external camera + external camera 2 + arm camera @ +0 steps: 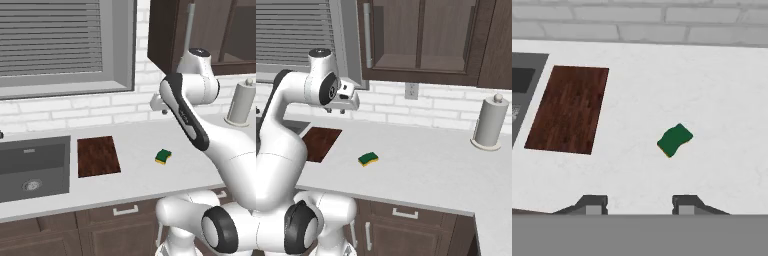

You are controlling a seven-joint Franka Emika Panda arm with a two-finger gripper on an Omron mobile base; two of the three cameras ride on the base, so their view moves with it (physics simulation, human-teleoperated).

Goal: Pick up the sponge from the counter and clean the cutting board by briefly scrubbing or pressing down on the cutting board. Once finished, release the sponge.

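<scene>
While sponge (pixel 163 156) lies alone | cutting board (pixel 98 156) beside sink (pixel 33 167)

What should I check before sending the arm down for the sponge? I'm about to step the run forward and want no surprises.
1. Sponge lies free on the counter, green side up: ok.
2. Sponge off the cutting board, apart from it: ok.
3. Gripper high above the counter, holding nothing: ok.
4. Fingers spread wide enough for the sponge: cannot tell.
5. Paper towel roll far from the path: ok.
6. Board surface bare: ok.
</scene>
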